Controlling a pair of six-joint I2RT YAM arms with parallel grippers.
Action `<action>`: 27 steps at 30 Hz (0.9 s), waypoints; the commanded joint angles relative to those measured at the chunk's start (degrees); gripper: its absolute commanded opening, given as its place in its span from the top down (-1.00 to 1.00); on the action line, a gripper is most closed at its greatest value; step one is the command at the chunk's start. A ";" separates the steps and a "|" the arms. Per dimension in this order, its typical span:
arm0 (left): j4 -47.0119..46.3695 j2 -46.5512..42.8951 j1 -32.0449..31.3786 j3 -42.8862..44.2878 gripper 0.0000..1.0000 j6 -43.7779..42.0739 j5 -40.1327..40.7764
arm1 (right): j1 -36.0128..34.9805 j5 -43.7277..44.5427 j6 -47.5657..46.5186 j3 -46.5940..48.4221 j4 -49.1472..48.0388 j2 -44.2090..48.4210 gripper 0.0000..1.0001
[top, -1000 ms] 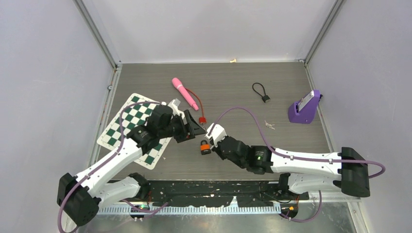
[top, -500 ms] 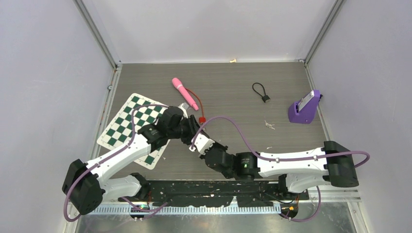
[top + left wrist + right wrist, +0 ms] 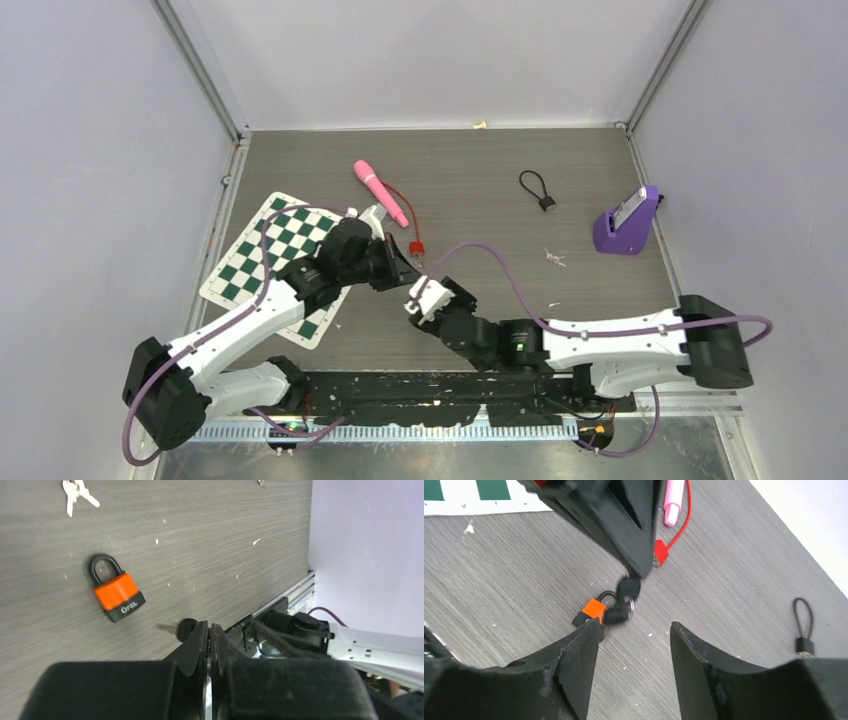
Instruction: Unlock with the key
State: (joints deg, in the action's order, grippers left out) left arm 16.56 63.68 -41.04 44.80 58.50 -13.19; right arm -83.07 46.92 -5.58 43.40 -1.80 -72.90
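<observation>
The black-headed key (image 3: 186, 628) is pinched right at the tips of the left gripper (image 3: 210, 628) — jaws pressed together on its head, silver blade poking out sideways. A small metal ring (image 3: 629, 605) hangs under it with another dark piece, too blurred to name. The orange padlock with the black shackle (image 3: 116, 593) lies flat on the grey wood-grain table (image 3: 225, 530), near those fingertips and apart from the key. The right gripper (image 3: 634, 635) faces in from the other side, fingers spread, nothing between them, with the padlock just ahead of one tip. Past the closed left fingers — a red tag on a red cord (image 3: 660, 551) and a pink plastic wand (image 3: 672, 500).
</observation>
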 commanded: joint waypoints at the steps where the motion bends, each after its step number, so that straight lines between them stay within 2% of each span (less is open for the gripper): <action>1: -2.13 -4.32 -0.19 4.83 1.00 -16.22 3.99 | 4.27 -8.64 4.91 -6.87 -9.51 12.96 -0.29; 4: -2.22 -6.72 -0.18 7.45 1.00 -25.84 3.20 | 9.43 -20.38 9.59 -11.30 -12.72 20.82 -0.37; 8: -2.43 -9.34 -0.18 10.27 1.00 -34.89 0.49 | 13.78 -27.53 10.55 -18.24 -18.63 33.25 -0.51; 11: -4.52 -10.62 -0.18 10.77 1.00 -38.31 -3.48 | 19.10 -35.61 12.87 -18.65 -20.42 36.53 -0.58; 14: -8.37 -12.13 -0.21 9.41 1.00 -37.34 -6.99 | 25.71 -45.47 17.97 -15.83 -20.42 36.13 -0.57; 19: -15.42 -13.36 -0.20 6.92 1.00 -32.38 -13.09 | 32.27 -61.36 25.37 -13.60 -26.44 32.98 -0.52; 23: -22.19 -13.72 -0.18 4.84 1.00 -27.75 -17.01 | 36.38 -69.62 31.87 -12.96 -33.93 29.73 -0.44; 27: -26.91 -13.55 -0.19 3.69 1.00 -24.43 -19.26 | 38.76 -73.95 37.66 -13.52 -41.49 26.88 -0.31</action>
State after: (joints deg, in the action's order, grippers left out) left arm -0.40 50.85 -41.04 49.15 29.74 -27.53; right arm -46.04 -17.50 24.01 27.81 -30.70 -44.45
